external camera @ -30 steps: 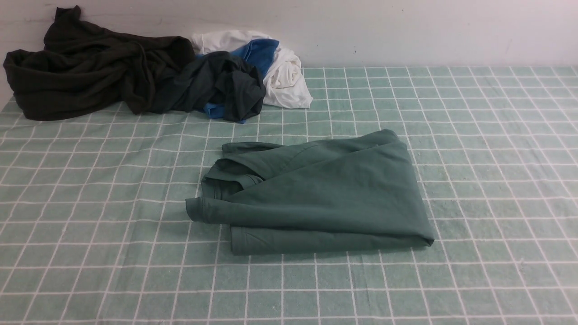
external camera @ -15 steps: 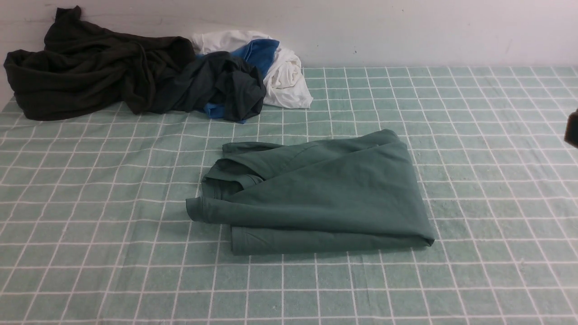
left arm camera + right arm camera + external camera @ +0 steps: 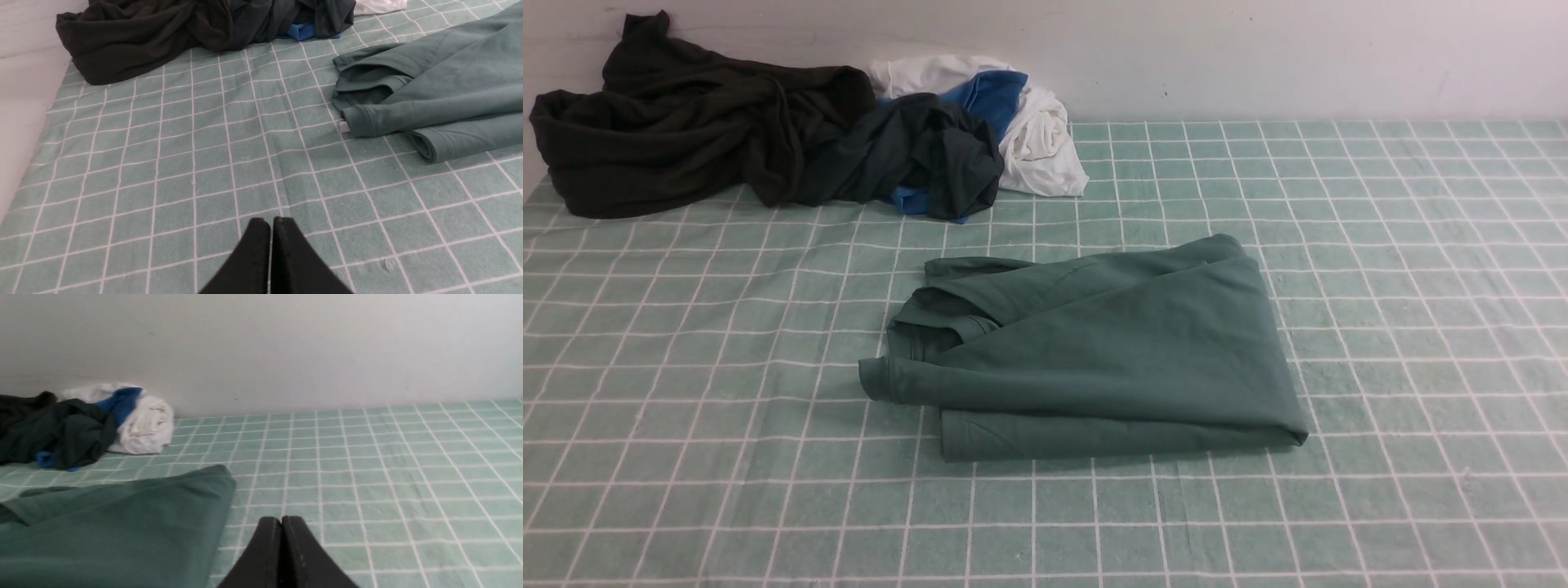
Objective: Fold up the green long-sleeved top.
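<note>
The green long-sleeved top [image 3: 1094, 351] lies folded into a compact stack in the middle of the checked cloth, collar and a cuffed edge towards the left. It also shows in the left wrist view as the top [image 3: 441, 94] and in the right wrist view as the top [image 3: 114, 526]. Neither arm appears in the front view. My left gripper [image 3: 271, 221] hovers over bare cloth, apart from the top, shut and empty. My right gripper [image 3: 281, 519] is shut and empty too, just beside the top's edge.
A blackish-olive garment [image 3: 686, 122] lies heaped at the back left against the wall. Next to it sits a dark grey-green garment [image 3: 923, 155] bundled with blue and white cloth [image 3: 1029, 122]. The pale green checked cloth [image 3: 1380, 269] covers the table.
A dark part of the right arm showed at the front view's right edge half a second ago and is gone now. The top has not moved.
</note>
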